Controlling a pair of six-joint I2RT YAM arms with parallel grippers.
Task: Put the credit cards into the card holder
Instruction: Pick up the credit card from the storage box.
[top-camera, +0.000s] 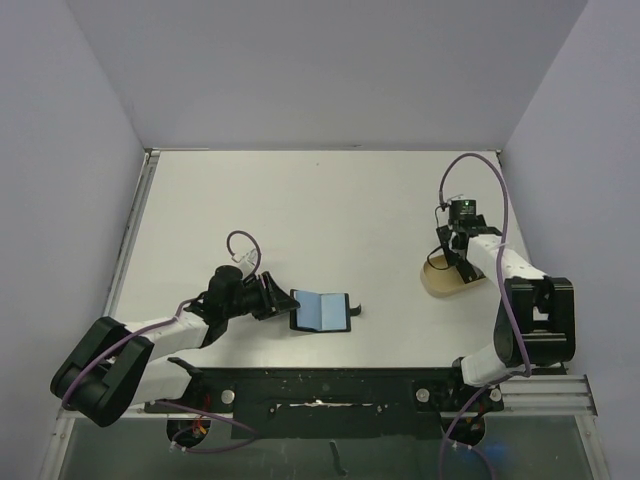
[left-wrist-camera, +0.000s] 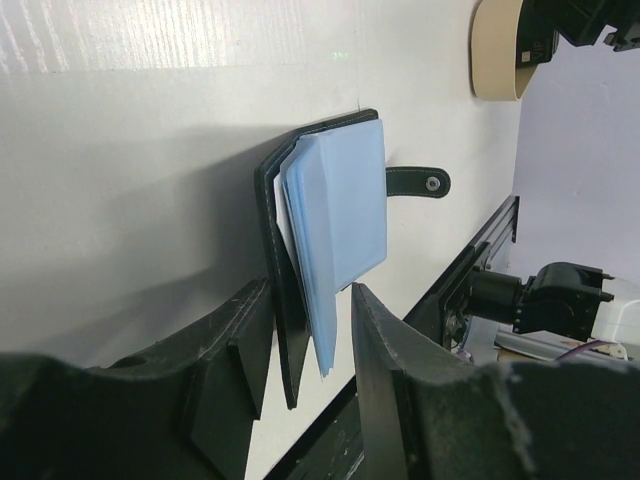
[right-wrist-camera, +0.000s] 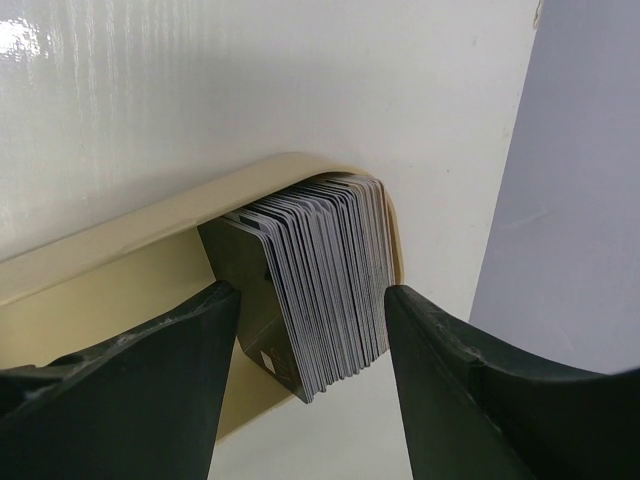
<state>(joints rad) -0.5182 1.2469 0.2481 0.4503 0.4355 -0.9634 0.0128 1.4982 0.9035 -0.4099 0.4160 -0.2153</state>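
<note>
The chief risk lies at the right gripper (right-wrist-camera: 312, 292): its jaws stand wide, one on each side of the whole stack of cards (right-wrist-camera: 330, 280), which stands on edge and fanned in the tray (right-wrist-camera: 130, 250) at the centre of the right wrist view. Whether the fingers already press the stack I cannot tell. If they close like this they would likely take many cards at once, or squeeze the loose fan until slick cards slide past each other and spill over the low rim. In the left wrist view the left gripper (left-wrist-camera: 312, 300) is only partly open, with the near edge of the wallet (left-wrist-camera: 340, 200) between its fingers. The cover and inner leaf are splayed apart there, so I cannot tell if it truly pinches. A weak hold could let the wallet skid on the smooth table (top-camera: 300, 200) or fold shut when a card is pushed in. From above, the wallet lies open at lower centre, well apart from the tray at right. The cards are thin, rigid and glossy, grey with one darker face. The tray is tan, shallow and round-ended. The wallet is matte black with stitched edges, limp pale-blue sleeves and a snap tab (left-wrist-camera: 420, 182).
</note>
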